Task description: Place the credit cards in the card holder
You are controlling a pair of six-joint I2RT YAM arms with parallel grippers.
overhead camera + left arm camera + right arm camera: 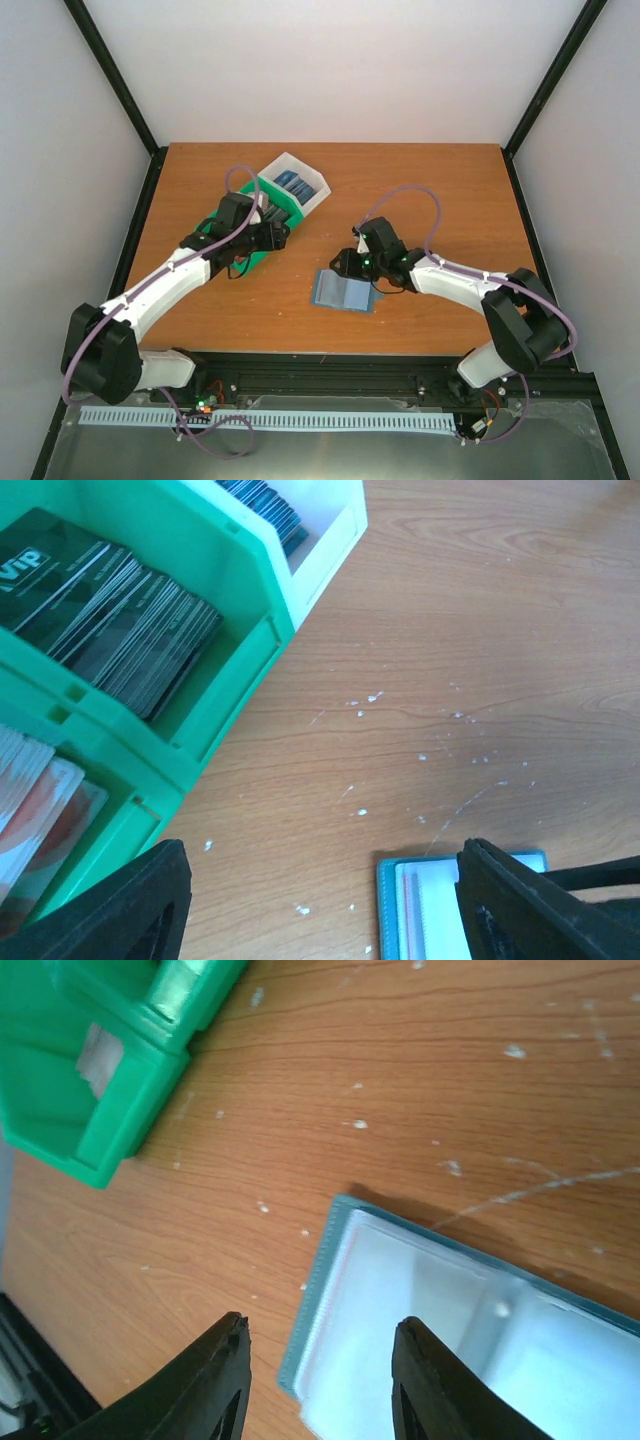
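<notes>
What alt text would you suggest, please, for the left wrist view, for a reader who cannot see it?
The left tool, open and empty, hovers over a wooden table; a teal card holder shows partly at bottom right. At left, a green bin holds stacked dark credit cards, beside a white bin.

The bench (500,630) is smooth wood grain, flecked white. The green bin (245,580) is glossy plastic. The card holder (430,1310) has shiny clear sleeves. The credit cards (130,620) look glossy.

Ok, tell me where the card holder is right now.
In the top view the card holder lies open on the table, right of centre toward the near edge, with the right gripper over its edge and the green bin to its upper left.
</notes>
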